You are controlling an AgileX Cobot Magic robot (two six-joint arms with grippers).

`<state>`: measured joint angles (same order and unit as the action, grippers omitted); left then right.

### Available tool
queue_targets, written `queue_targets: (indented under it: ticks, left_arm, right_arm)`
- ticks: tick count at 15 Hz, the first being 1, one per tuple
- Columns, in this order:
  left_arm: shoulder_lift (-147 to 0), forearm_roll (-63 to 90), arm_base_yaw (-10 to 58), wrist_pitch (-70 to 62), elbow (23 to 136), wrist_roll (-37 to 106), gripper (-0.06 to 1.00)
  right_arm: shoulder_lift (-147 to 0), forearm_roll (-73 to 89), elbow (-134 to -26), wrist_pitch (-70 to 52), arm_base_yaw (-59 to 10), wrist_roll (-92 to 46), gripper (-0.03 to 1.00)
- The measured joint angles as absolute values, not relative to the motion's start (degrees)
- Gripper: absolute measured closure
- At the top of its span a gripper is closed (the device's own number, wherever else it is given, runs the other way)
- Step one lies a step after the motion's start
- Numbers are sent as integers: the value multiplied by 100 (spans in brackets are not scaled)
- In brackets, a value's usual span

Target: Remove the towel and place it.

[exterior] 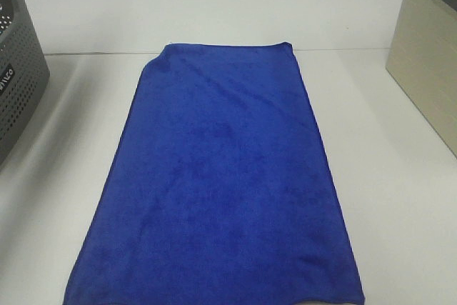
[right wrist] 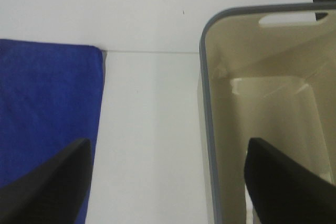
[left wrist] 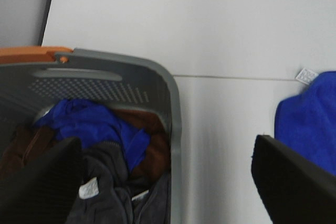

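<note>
Lying flat on the white counter (exterior: 400,176), blue towel (exterior: 221,183) between both hands, left hand (left wrist: 168,182) wide open, empty, over grey basket (left wrist: 176,129), right hand (right wrist: 168,182) wide open, empty, beside beige bin (right wrist: 262,108).

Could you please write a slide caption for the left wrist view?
Open left gripper hovering by the grey basket of crumpled clothes, with the blue towel on the white table.

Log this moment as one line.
towel: flat on table | grey basket: clothes inside | beige bin: empty | both jaws: open, holding nothing
</note>
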<state>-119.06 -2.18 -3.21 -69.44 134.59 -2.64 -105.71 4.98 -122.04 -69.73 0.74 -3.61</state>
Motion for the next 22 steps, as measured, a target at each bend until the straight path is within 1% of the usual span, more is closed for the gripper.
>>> queue_targets:
  ticks: [5, 6, 7, 8, 9, 10, 15, 19, 20, 21, 22]
  left_arm:
    - [-9448, -309, -453, -6956, 10233, -269, 14]
    - [-8829, -327, -453, -6939, 9586, -327, 14]
    - [-8514, -361, -453, -6898, 9225, -372, 14]
    - [-7643, -504, -453, -6784, 8262, -464, 14]
    - [-7133, -579, -453, -6744, 7660, -498, 14]
    - [-6870, -602, -453, -6738, 7385, -510, 14]
    - [-4555, -796, -453, -6446, 5403, -510, 14]
    - [-2664, -871, -453, -6297, 4223, -418, 14]
    - [-1765, -854, -453, -6308, 3661, -413, 14]
    - [-1765, -854, -453, -6308, 3661, -413, 14]
    - [-1444, -802, -453, -6331, 3426, -413, 14]
  right_arm:
    - [-7552, 40, -8675, -6979, 74, -372, 22]
    - [-6916, 0, -8067, -6984, 74, -372, 22]
    - [-6612, -40, -7752, -6984, 74, -372, 22]
    - [-5833, -57, -7019, -6990, 74, -372, 22]
    - [-5243, -57, -6532, -6990, 74, -367, 22]
    - [-4962, -57, -6308, -6990, 74, -367, 22]
    - [-2555, -57, -4612, -6996, 74, -367, 22]
    - [-1066, -57, -3816, -6996, 74, -367, 22]
    - [-504, -57, -3529, -6996, 74, -367, 22]
    - [-504, -57, -3529, -6996, 74, -367, 22]
    - [-206, -63, -3369, -6996, 74, -367, 22]
